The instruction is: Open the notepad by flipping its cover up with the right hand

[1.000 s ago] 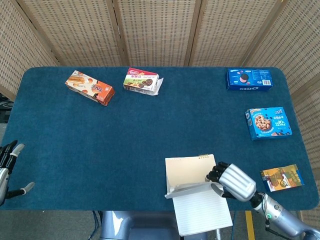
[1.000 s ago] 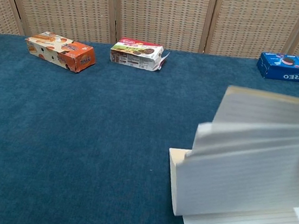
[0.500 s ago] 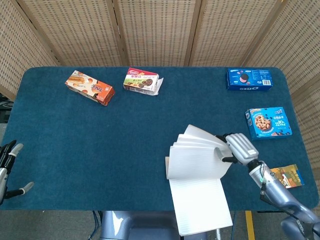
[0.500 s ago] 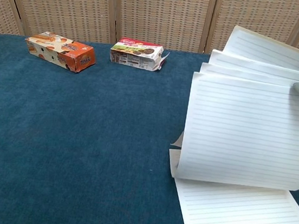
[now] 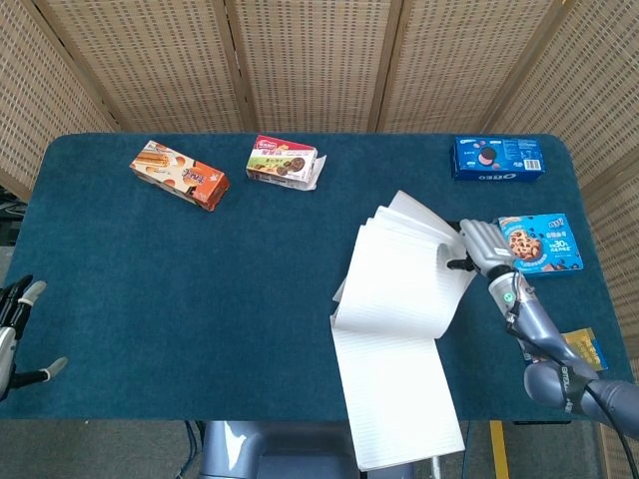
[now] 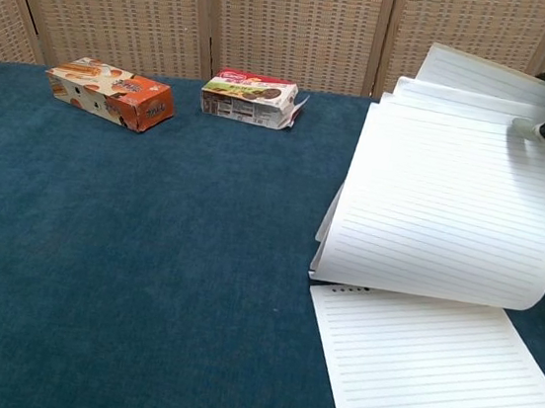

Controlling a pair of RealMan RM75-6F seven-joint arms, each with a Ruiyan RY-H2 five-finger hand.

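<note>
While raised, notepad point(image 5: 399, 299) pages (near Oreo box point(image 5: 497, 158))

Bright, even light from above fills both views, with soft, faint shadows. The white notepad point(image 5: 399, 329) pages are bright but well exposed in the chest view. Focus is sharp throughout, and no blur shows at the edges.

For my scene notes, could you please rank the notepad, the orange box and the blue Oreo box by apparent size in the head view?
1. Notepad, clearly largest.
2 and 3. Orange box and blue Oreo box look about alike; not ranked.
</note>
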